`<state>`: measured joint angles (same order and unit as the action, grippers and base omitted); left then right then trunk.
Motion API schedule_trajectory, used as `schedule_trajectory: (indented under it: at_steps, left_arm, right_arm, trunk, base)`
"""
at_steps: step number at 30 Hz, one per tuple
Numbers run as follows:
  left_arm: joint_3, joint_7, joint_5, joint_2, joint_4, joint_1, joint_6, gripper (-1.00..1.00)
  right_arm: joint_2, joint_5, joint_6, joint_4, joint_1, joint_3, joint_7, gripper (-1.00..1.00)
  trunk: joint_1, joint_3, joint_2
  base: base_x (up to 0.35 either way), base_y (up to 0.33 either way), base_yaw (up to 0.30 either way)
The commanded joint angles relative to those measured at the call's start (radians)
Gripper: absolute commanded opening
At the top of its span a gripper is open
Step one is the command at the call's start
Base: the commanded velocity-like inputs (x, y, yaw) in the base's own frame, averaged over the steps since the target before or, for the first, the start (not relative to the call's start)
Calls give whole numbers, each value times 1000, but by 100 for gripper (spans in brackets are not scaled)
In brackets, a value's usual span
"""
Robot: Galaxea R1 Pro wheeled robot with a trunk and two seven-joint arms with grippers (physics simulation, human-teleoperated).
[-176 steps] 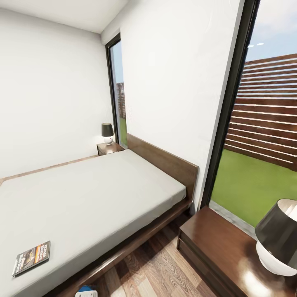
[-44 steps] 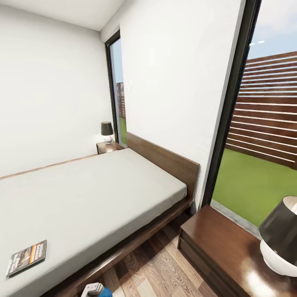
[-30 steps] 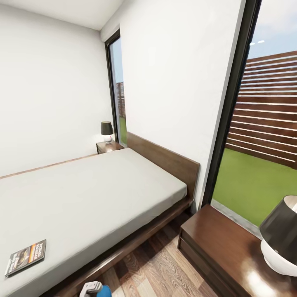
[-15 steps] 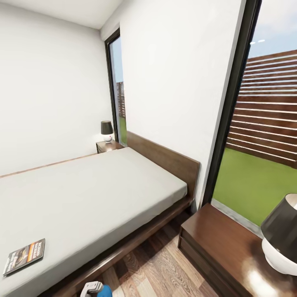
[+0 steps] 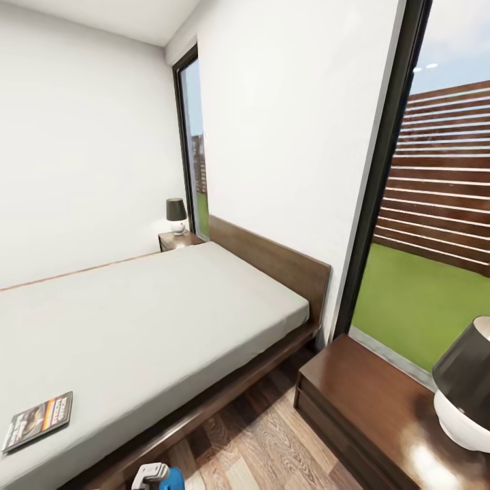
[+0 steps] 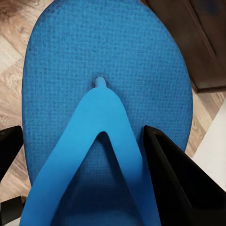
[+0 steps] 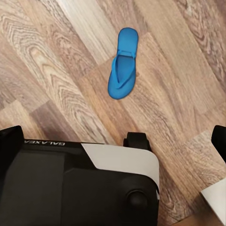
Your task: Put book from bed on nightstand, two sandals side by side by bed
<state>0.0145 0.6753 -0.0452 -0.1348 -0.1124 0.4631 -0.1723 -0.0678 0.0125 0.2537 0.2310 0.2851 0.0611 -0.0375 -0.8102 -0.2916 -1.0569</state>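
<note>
Sandal [image 6: 106, 117] sits between left hand [image 6: 77, 155] fingers, looks gripped. View sank lower since earlier; book [image 5: 37, 421] untouched on bed [image 5: 170, 306]. Right hand: open, empty.

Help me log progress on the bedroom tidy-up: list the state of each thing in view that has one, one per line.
book: lying flat on the bed, not yet moved.
near nightstand: carries a lamp, no book.
far nightstand: carries a small lamp, no book.
sandal: between the left gripper fingers, strap up; grip unclear.
second sandal: flat on the wood floor, alone.
right gripper: open, holding nothing.
</note>
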Motion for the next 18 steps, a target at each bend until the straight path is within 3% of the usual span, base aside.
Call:
schedule_trajectory:
  at_steps: [1,18]
  left_arm:
    - [2,4,-3,0,-2,0,-8,-100]
    - [-4,15,-3,2,-17,4,-13,-100]
  right_arm:
    - [0,1,7,2,0,6,-4,100]
    - [-1,1,6,1,0,8,-4,100]
  trunk:
    - [-4,-4,-8]
    - [-69,-58,-127]
  base:
    - [0,0,0]
    - [0,0,0]
